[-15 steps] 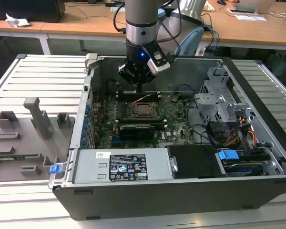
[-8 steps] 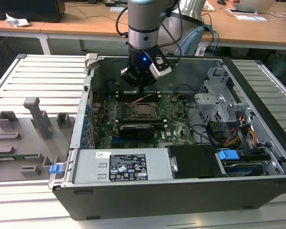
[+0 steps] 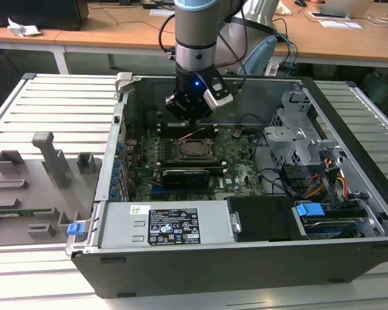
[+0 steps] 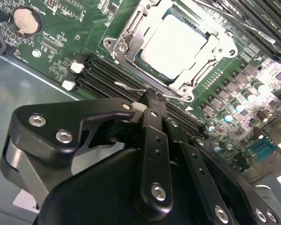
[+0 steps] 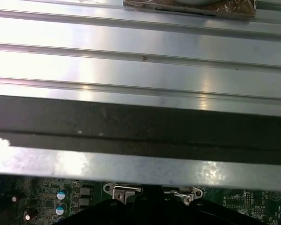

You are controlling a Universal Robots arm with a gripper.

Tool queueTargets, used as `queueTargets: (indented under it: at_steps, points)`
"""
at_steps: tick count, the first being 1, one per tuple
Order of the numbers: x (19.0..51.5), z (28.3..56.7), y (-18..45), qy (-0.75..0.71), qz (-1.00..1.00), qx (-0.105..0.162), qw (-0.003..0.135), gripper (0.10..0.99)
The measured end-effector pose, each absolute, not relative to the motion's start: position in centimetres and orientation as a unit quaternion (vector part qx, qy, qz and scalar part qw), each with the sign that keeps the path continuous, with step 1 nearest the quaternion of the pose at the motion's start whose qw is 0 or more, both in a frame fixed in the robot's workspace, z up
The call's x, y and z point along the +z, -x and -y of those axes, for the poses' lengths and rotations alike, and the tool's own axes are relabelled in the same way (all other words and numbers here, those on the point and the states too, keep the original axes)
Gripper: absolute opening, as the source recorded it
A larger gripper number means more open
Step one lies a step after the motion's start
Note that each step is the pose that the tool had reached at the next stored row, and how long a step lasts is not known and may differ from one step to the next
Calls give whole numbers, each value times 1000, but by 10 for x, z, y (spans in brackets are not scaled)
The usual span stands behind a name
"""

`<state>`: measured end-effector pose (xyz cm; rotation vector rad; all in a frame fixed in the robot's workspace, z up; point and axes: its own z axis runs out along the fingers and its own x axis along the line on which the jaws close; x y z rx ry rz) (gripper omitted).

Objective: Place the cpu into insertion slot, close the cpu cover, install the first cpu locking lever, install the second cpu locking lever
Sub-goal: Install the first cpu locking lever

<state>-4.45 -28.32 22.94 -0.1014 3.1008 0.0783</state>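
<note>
Cpu [image 4: 175,42] already sits in the insertion slot [image 3: 194,149] on the green board, with the cpu cover [image 4: 131,35] closed around it so its pale metal top shows through the window. The gripper [image 4: 147,105] has its fingers drawn together, tips down beside the socket at a thin wire lever [image 4: 131,86] lying along the memory slots [image 4: 103,70]; whether it pinches that wire or merely touches it I cannot tell. The likely failure is the lever slipping off the narrow fingertips or springing back before it catches, and a sideways skid could scrape the small capacitors [image 4: 246,96] near the socket. Room is tight: the case wall [image 5: 140,126] stands close behind the wrist, and the drive cage [image 3: 297,129] rises toward the exterior view's right.
</note>
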Motion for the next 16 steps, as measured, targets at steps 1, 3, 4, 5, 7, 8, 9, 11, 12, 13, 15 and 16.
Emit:
queueTargets:
  at_steps: [1,3,4,5,7,8,9,11,12,13,15,16]
  points:
    - [229,282,44,33,-999,25,19,106]
    - [228,281,42,33,-999,25,19,106]
    - [227,281,41,33,-999,25,19,106]
    - [227,280,40,33,-999,25,19,106]
    - [226,279,39,33,-999,25,19,106]
    - [226,278,39,34,-999,25,19,106]
    - [226,277,39,34,-999,25,19,106]
    - [225,276,36,34,-999,25,19,106]
    - [224,276,35,34,-999,25,19,106]
    - [224,276,34,34,-999,25,19,106]
    - [224,276,32,34,-999,25,19,106]
    - [223,276,31,34,-999,25,19,106]
